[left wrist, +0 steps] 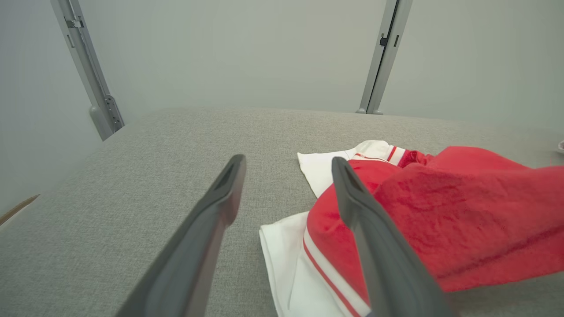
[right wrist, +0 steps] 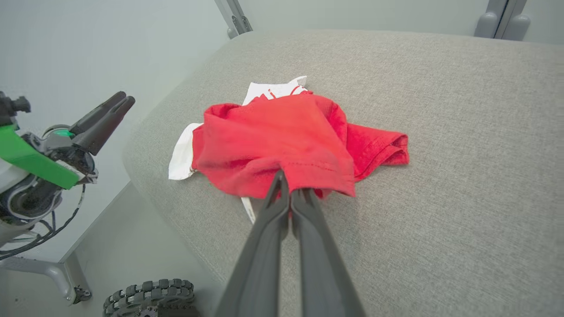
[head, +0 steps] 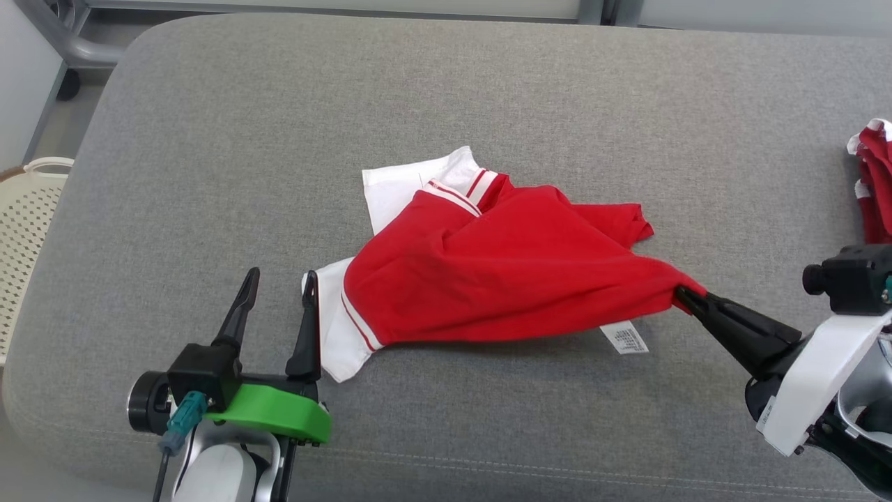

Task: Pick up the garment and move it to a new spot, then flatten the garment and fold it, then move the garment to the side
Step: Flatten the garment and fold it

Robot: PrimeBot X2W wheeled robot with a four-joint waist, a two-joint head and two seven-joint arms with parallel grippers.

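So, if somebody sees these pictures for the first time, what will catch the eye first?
The bright red and white garment lies crumpled in the middle of the grey padded surface. The right gripper is shut on the red fabric at the garment's right end, which is drawn into a point. The left gripper stands open next to the white part at the garment's left end.

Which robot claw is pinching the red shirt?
The right gripper: it is shut on the edge of the red shirt. The left gripper stands open beside the white sleeve, gripping nothing.
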